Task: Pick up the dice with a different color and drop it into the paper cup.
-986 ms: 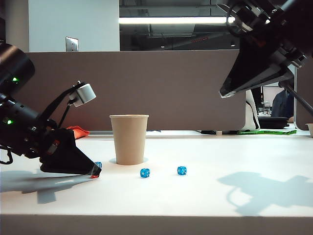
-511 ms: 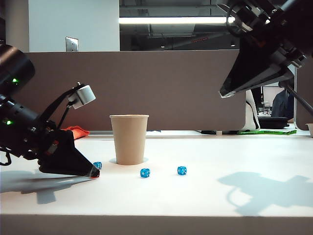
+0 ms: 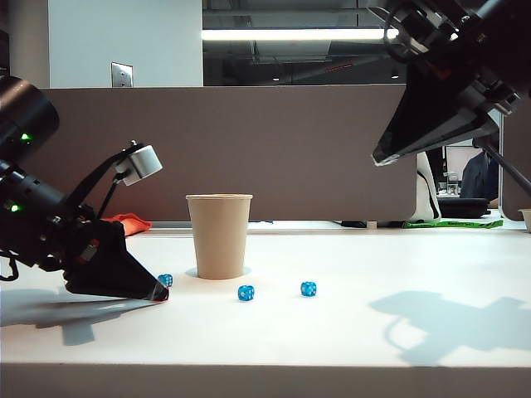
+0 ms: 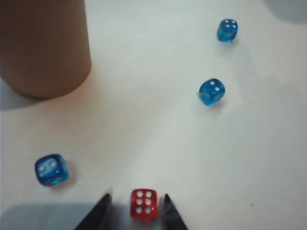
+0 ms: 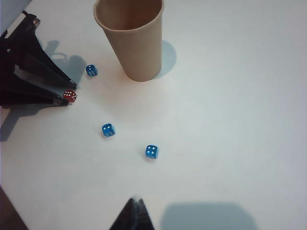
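Blue dice (image 4: 52,169) flank the left gripper (image 4: 135,206) pinching the red die (image 4: 143,203); right gripper (image 5: 135,211) shut

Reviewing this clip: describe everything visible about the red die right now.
The red die is a tiny translucent red cube with white pips; its upward face shows six. It sits flat on the white table, between the fingertips of the left gripper, which close in on both sides; whether they touch it cannot be told. A blue die lies nearby, apart from it, and the paper cup stands farther off. It has not been lifted.
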Motion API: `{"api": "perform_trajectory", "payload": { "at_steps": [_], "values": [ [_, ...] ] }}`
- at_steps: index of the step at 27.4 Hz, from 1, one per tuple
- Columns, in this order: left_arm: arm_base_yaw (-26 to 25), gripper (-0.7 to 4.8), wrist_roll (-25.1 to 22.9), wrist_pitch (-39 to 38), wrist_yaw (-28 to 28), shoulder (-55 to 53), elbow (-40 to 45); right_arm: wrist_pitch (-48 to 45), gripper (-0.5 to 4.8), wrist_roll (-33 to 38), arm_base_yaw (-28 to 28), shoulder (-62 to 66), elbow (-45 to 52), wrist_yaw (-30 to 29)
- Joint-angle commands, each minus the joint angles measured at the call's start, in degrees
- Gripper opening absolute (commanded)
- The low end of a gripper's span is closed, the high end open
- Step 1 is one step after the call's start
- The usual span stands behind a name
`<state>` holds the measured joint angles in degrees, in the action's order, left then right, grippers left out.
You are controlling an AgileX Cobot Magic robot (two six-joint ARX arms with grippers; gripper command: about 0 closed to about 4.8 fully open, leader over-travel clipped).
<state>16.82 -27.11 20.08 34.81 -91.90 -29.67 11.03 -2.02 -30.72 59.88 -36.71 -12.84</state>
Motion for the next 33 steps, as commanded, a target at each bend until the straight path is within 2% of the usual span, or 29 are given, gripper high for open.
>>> {"api": "perform_trajectory", "payload": {
  "at_steps": [1, 6, 9, 20, 30, 33],
  "values": [
    [0.0, 1.30, 0.2, 0.4, -0.1, 0.1, -0.3, -0.5, -0.01, -0.2, 0.0, -0.2, -0.1, 0.0],
    [0.0, 1.06, 0.2, 0.3, -0.1, 0.1, -0.3, -0.5, -0.01, -0.2, 0.0, -0.2, -0.1, 0.0],
    [0.0, 0.54, 0.2, 0.3, -0.1, 0.1, -0.3, -0.5, -0.01, -0.2, 0.0, -0.2, -0.1, 0.0],
    [0.0, 0.52, 0.3, 0.5, 0.0, 0.1, -0.3, -0.5, -0.01, -0.2, 0.0, -0.2, -0.1, 0.0],
    [0.0, 0.52, 9.3, 9.4, 3.0, 0.2, -0.3, -0.5, -0.01, -0.2, 0.0, -0.2, -0.1, 0.0],
    [0.0, 0.53, 10.3, 11.3, 4.8, 0.3, -0.3, -0.5, -0.01, -0.2, 0.0, -0.2, -0.1, 0.0]
  ]
}}
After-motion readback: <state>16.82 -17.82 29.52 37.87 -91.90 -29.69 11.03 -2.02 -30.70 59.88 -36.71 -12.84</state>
